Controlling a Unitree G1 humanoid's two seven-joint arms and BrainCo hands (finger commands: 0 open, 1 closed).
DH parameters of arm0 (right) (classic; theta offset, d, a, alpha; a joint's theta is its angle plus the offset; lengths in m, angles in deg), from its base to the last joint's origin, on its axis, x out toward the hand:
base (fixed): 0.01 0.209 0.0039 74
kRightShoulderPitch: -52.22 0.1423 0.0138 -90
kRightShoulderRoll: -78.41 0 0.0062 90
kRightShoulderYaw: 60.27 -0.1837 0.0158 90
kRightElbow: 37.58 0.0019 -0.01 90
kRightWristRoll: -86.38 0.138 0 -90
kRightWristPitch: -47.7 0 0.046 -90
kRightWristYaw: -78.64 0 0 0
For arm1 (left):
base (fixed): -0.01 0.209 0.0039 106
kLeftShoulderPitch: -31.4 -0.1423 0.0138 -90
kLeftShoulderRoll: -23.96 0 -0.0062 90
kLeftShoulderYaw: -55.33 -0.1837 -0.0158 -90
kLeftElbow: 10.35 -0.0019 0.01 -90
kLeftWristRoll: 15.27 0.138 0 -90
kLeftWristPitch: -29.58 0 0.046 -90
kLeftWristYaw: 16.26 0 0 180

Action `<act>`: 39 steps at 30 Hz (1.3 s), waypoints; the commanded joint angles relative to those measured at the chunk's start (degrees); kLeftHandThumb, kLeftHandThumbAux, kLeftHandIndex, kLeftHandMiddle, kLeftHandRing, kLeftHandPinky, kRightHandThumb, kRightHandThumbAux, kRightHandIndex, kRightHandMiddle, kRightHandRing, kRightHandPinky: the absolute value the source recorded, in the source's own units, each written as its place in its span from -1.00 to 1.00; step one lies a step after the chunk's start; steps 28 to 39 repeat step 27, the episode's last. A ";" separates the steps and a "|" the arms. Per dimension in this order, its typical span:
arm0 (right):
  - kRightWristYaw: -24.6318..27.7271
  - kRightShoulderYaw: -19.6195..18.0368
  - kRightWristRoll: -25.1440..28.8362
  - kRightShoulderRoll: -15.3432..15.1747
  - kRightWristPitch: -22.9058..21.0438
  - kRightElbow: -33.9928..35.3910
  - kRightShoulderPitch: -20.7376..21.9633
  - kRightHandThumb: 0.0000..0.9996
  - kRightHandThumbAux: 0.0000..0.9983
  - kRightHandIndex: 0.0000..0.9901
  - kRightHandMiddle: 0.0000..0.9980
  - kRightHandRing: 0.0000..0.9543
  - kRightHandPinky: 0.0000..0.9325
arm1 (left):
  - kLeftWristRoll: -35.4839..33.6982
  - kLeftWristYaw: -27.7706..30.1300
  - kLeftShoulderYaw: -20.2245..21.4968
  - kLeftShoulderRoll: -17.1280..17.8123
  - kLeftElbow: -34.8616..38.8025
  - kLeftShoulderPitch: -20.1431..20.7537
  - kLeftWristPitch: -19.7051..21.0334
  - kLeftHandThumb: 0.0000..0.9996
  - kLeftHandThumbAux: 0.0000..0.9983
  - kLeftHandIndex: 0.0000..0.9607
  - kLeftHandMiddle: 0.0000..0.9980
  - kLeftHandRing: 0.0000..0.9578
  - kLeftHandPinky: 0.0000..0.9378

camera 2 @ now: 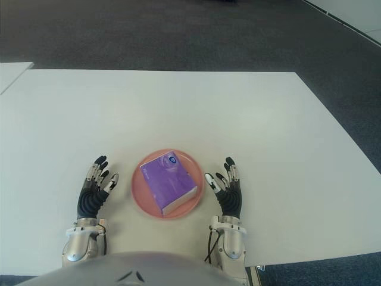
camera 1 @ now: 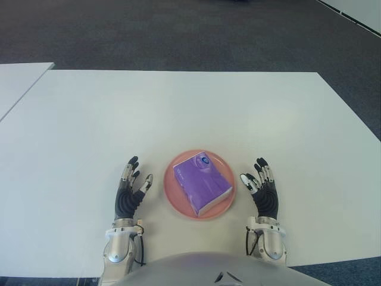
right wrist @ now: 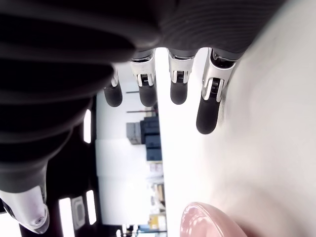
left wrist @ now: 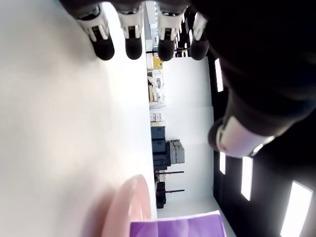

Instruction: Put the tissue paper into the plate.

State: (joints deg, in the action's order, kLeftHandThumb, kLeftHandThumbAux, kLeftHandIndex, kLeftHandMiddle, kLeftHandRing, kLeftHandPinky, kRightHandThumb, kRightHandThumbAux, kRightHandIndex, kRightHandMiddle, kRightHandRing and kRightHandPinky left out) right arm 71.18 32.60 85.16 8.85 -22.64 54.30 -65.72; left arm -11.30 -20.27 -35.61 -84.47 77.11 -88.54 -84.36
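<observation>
Fingers of the left hand and right hand extended, empty, at 9 and 3 o'clock of the pink plate. Purple tissue pack lies in it, on white table.

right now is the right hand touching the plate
Apart. In the left eye view, bare white table shows between the open right hand and the rim of the pink plate, which holds the tissue pack.
</observation>
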 commanded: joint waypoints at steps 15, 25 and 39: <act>6.04 -3.46 3.80 -1.63 6.11 -20.62 -1.68 -0.50 0.03 -0.89 -0.84 -0.91 -0.91 | -7.92 5.21 -0.84 -2.14 -10.17 -2.86 -3.87 -0.66 0.25 -0.80 -0.80 -0.77 -0.69; 8.15 -4.64 5.46 -2.51 7.51 -23.65 0.55 -0.42 0.02 -0.87 -0.78 -0.85 -0.86 | -7.24 3.98 -1.32 -4.31 -14.13 -1.24 -9.35 -0.67 0.18 -0.75 -0.76 -0.74 -0.66; 8.44 -4.88 5.69 -2.56 7.82 -24.23 0.95 -0.40 0.02 -0.87 -0.78 -0.84 -0.85 | -7.15 3.89 -1.52 -4.78 -14.92 -1.15 -10.36 -0.68 0.16 -0.74 -0.75 -0.73 -0.64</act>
